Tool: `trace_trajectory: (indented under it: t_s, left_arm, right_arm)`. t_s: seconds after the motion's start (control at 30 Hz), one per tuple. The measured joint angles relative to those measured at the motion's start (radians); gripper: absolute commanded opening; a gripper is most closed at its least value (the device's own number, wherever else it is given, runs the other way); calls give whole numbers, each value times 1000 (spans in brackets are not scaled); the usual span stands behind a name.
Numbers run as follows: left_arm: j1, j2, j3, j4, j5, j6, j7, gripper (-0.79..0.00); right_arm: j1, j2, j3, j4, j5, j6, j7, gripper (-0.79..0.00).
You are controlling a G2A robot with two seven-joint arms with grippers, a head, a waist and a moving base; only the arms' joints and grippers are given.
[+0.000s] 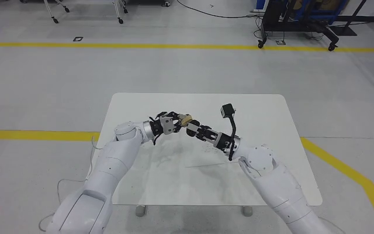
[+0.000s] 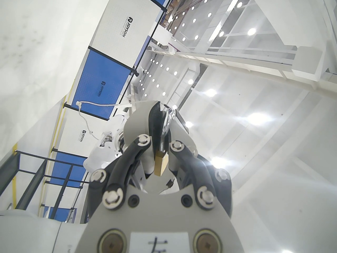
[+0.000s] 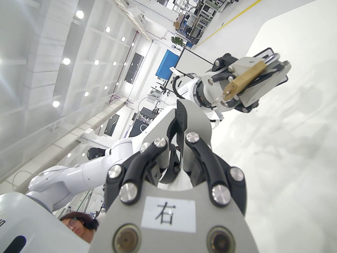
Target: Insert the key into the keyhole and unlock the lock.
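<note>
A brass padlock (image 3: 246, 76) with a silver shackle (image 3: 272, 57) is held above the white table (image 1: 263, 175); my left gripper (image 3: 276, 67) is shut on it. A small silver piece, apparently the key (image 3: 223, 96), sticks out of the lock's lower end, which faces the left wrist. In the left wrist view the lock (image 2: 161, 164) sits between the fingers of the left gripper (image 2: 163, 117). My right gripper (image 3: 181, 109) is shut with nothing visible between its pads, a short way from the lock. From above, the left gripper (image 1: 174, 121), lock (image 1: 186, 120) and right gripper (image 1: 191, 127) meet over the table's middle.
Both arms hang over the table's centre, and bare tabletop lies all around them. The right arm's black camera mount (image 1: 227, 110) sticks up behind its wrist. Yellow floor lines (image 1: 175, 45) and a dark cart (image 1: 304, 23) lie far behind the table.
</note>
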Motion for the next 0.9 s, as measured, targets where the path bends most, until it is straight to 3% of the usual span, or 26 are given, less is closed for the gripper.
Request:
trace_trajectory:
  t_s: [0.4, 0.7, 0.77, 0.9]
  left_arm:
    - [-8, -6, 5, 15, 4, -13, -16, -785]
    - [-13, -7, 4, 17, 22, -56, 8, -785]
    - [-15, -5, 1, 10, 40, -90, 30, -785]
    - [-8, -1, -9, -6, 47, -132, 44, -785]
  right_arm:
    - [34, -12, -27, 55, -45, 44, -64, -785]
    - [3, -9, 2, 25, 18, 5, -50, -782]
    - [-7, -6, 17, 18, 59, 0, -11, -597]
    - [-18, -2, 37, 26, 159, 34, 68, -545]
